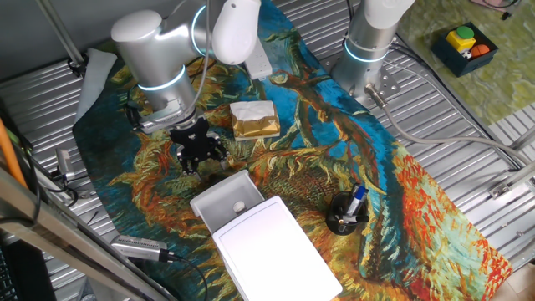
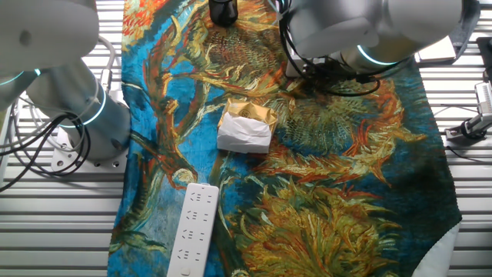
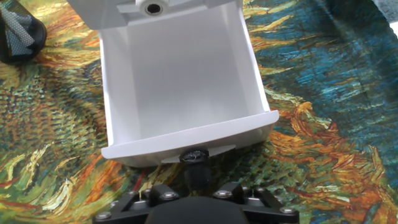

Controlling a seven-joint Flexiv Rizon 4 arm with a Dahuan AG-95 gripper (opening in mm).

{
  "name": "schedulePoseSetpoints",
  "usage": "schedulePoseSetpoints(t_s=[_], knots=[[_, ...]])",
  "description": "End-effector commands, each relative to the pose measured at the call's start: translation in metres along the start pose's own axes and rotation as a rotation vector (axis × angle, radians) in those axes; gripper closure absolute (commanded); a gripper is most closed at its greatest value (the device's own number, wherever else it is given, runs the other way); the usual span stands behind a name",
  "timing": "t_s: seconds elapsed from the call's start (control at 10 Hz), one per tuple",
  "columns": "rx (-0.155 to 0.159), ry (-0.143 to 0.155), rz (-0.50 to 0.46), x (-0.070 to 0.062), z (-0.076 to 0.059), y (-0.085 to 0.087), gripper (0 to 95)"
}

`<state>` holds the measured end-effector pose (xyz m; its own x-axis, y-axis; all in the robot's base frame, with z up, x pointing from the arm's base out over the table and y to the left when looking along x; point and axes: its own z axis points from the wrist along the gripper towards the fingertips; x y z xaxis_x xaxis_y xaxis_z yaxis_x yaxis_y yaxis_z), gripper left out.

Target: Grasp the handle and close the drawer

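Note:
The drawer (image 3: 180, 81) is a shallow white tray pulled out of its flat-topped white box (image 1: 276, 251). It is open and empty, and it also shows in one fixed view (image 1: 224, 201). A small black knob handle (image 3: 194, 155) sits under the drawer's front rim. My gripper (image 3: 194, 177) points straight at the knob, just short of it. Its fingers stand apart with a gap between them. In one fixed view my gripper (image 1: 199, 157) hangs over the cloth, to the upper left of the drawer front. The drawer is out of the other fixed view.
A tan-and-white block (image 1: 253, 119) lies behind the gripper and also shows in the other fixed view (image 2: 246, 127). A black pen cup (image 1: 347, 213) stands right of the box. A white power strip (image 2: 196, 231) lies on the patterned cloth. A second arm's base (image 1: 368, 50) stands at the back.

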<state>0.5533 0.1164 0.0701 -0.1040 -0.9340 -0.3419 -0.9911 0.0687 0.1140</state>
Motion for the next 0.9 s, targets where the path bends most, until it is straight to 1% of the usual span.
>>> schedulePoseSetpoints(t_s=[0.1,0.3,0.9], knots=[[0.000,-0.005,0.000,0.0000,0.0007,-0.0004,57.0],[0.001,-0.012,0.002,-0.0008,0.0024,-0.0011,57.0],[0.003,-0.020,0.004,-0.0032,0.0055,-0.0022,57.0]])
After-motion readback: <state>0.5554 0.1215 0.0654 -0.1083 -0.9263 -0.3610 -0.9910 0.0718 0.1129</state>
